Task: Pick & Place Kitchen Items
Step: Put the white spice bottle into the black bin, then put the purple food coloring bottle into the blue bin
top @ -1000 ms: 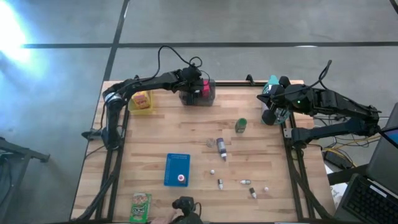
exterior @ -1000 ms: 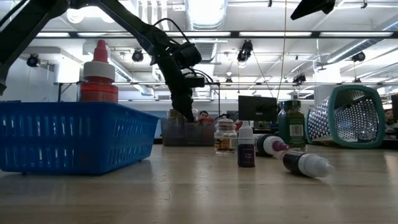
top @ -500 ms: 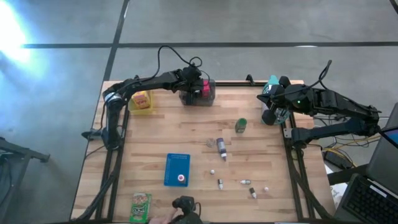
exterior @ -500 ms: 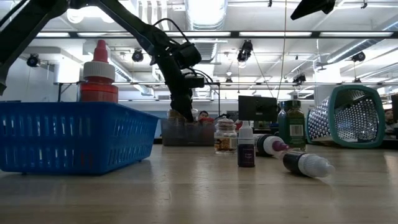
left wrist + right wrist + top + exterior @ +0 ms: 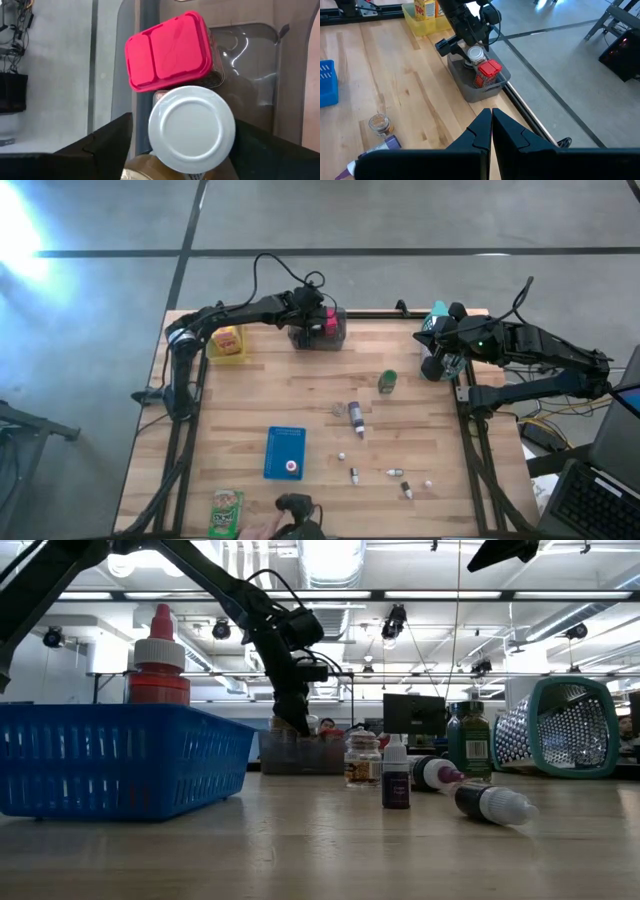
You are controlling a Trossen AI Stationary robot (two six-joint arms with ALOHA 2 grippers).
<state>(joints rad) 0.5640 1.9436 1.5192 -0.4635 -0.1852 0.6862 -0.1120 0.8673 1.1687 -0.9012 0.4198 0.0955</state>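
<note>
Your left gripper (image 5: pixel 312 320) hangs over the grey bin (image 5: pixel 320 335) at the far edge of the surface, its fingers (image 5: pixel 107 145) spread to either side of a jar with a white lid (image 5: pixel 192 129) and not touching it. The jar sits in the bin against a red-lidded container (image 5: pixel 167 50). Your right gripper (image 5: pixel 491 114) waits above the far right corner, fingers pressed together and holding nothing. Other kitchen items lie well apart from the bin: a green jar (image 5: pixel 387 381) right of the middle, a small spice jar (image 5: pixel 339 409) and a purple-labelled bottle (image 5: pixel 355 417) at the middle, tiny bottles (image 5: pixel 354 475) toward the near edge, and a green packet (image 5: pixel 227 512) at the near left corner. A yellow box (image 5: pixel 229 339) stands in the yellow bin (image 5: pixel 226 356) at the far left.
</note>
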